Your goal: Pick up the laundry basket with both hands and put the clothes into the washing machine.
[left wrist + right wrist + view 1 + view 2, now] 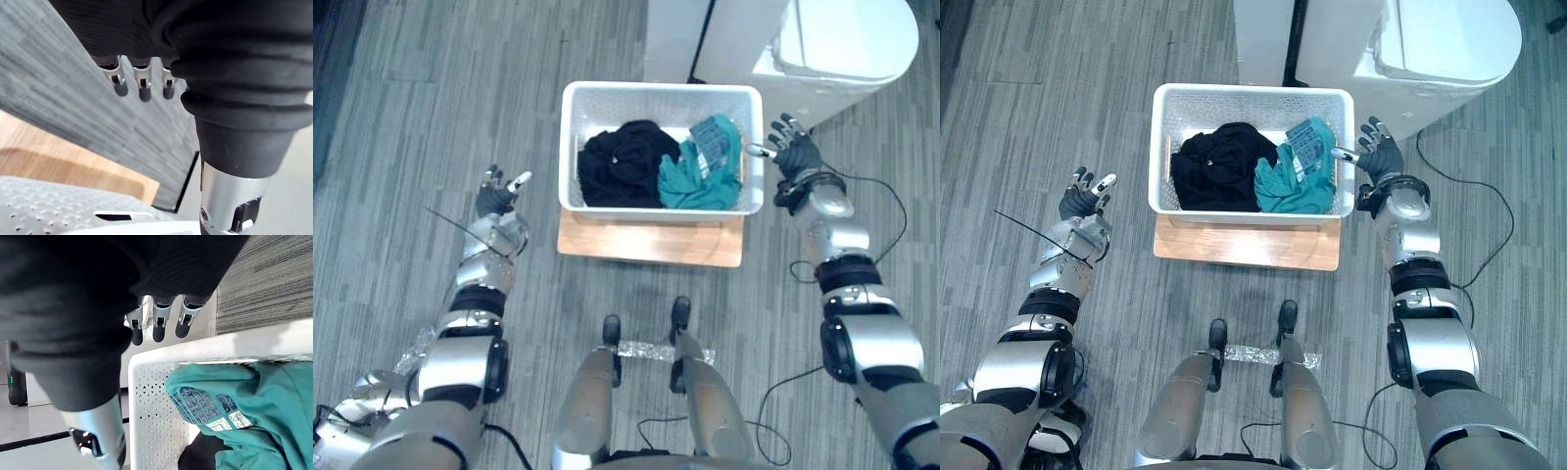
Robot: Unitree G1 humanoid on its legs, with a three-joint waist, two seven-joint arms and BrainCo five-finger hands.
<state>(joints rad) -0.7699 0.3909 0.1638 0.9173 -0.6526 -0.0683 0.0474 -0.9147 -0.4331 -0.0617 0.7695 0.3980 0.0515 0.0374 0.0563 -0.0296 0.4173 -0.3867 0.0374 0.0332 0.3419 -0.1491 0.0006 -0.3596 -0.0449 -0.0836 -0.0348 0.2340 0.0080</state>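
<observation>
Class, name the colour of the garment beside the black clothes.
The garment is teal; clearest in right wrist view.

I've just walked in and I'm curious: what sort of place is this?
Probably a laundry area: a white basket of clothes sits on a wooden board, and a white washing machine stands just beyond it on the grey floor.

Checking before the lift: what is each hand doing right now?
Left hand: open, holding nothing, left of the basket and apart from it.
Right hand: open, holding nothing, close by the basket's right side.
</observation>
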